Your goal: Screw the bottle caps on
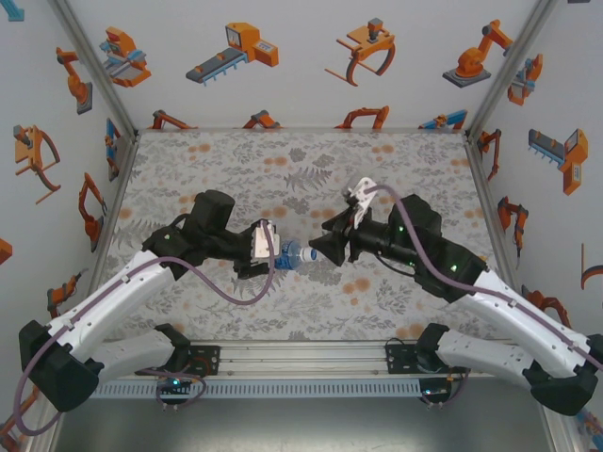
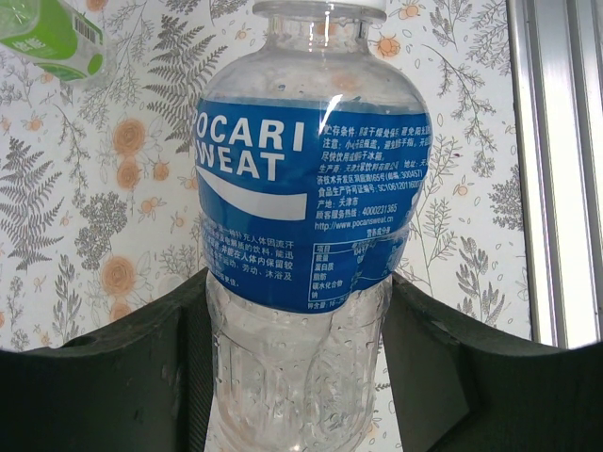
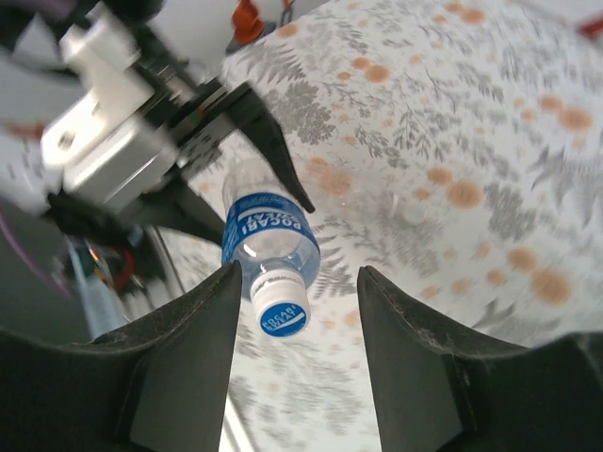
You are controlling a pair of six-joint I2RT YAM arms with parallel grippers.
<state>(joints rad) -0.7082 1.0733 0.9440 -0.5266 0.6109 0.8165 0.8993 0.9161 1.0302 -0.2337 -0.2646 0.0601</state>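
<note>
The blue-label bottle (image 1: 294, 252) hangs tilted above the table, its base end clamped by my left gripper (image 1: 268, 250). In the left wrist view the bottle (image 2: 311, 179) stands between the two dark fingers, my left gripper (image 2: 298, 377) shut on its clear lower part. A whitish cap (image 3: 283, 307) with a blue logo sits on the bottle's neck and points at my right gripper (image 3: 300, 275). That gripper is open. The cap lies between its fingers, closer to the left one, with a gap on each side. From above, my right gripper (image 1: 322, 249) faces the cap end.
A greenish bottle (image 2: 52, 38) lies on the floral table (image 1: 283, 160) beyond the held one. A small pale round thing (image 3: 411, 215), too blurred to name, rests on the table. Patterned walls enclose three sides. A metal rail (image 1: 301, 356) runs along the near edge.
</note>
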